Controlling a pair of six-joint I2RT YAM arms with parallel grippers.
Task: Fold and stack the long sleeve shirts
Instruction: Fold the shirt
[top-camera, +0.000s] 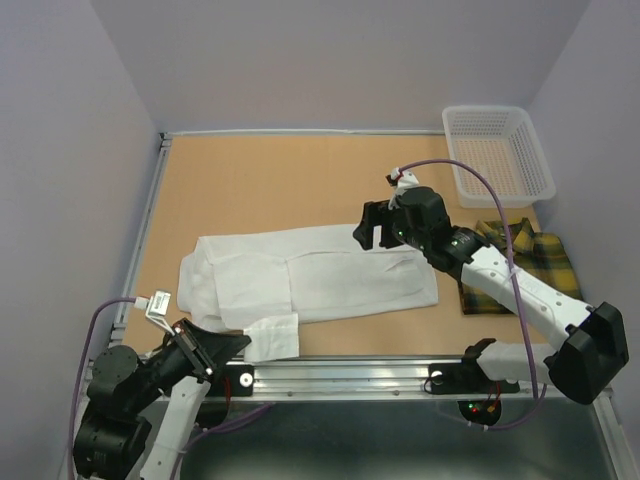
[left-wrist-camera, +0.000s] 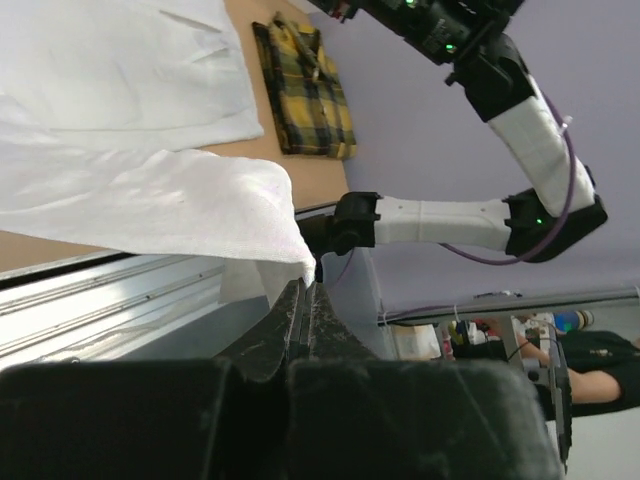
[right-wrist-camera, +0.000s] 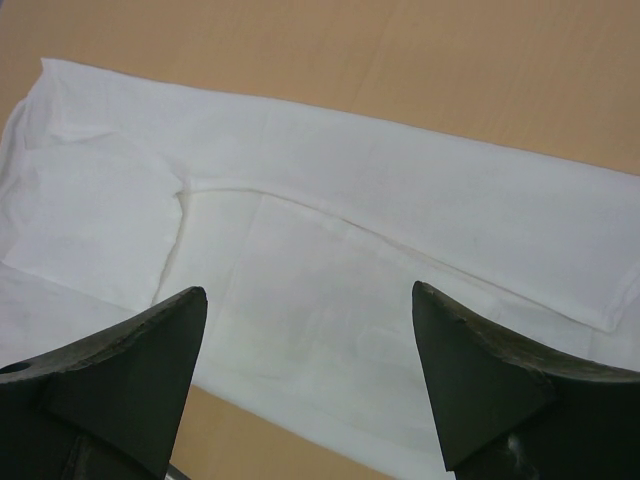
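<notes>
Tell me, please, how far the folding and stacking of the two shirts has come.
Done: the plaid shirt lies folded into a compact rectangle on the right. In hand: the white shirt lies spread out, only partly folded; the left pincer is shut on its sleeve end, and the right pincer hangs open above it. Left: finish folding the white shirt, then stack the two, which lie apart.

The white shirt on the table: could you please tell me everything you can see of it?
The white shirt is plain, thin, woven-looking cloth, folded into a long band that lies flat across the table, with seams and fold lines showing. One narrow end near the front edge is raised off the table, pinched by the shut left gripper. The open right gripper hovers over the shirt's right part, apparently without touching it. No collar or buttons show.
</notes>
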